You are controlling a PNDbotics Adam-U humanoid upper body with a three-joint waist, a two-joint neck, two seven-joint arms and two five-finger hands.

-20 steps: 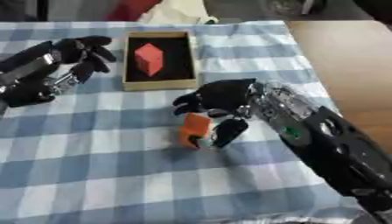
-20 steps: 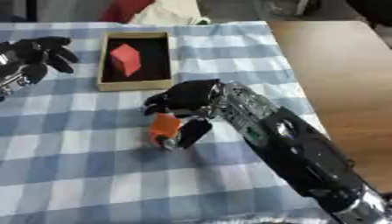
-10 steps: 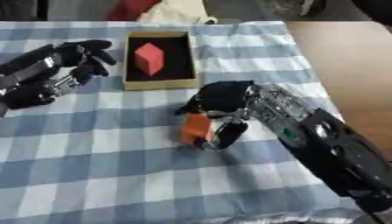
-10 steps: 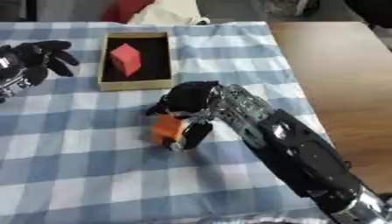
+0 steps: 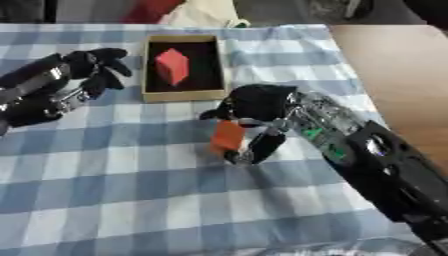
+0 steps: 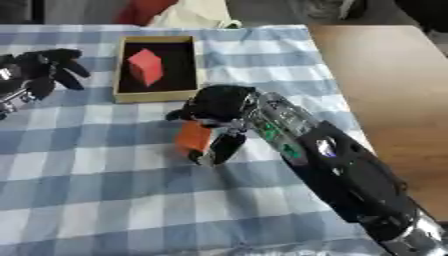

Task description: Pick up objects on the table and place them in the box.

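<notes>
Checked cloth (image 5: 114, 195) lies open around right hand (image 5: 255, 102) pinching orange block (image 5: 228, 136).

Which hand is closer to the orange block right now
Right. The right hand is curled round the orange block, fingers on both sides of it. The left hand is held above the checked tablecloth well off to the block's left, beside the box.
</notes>
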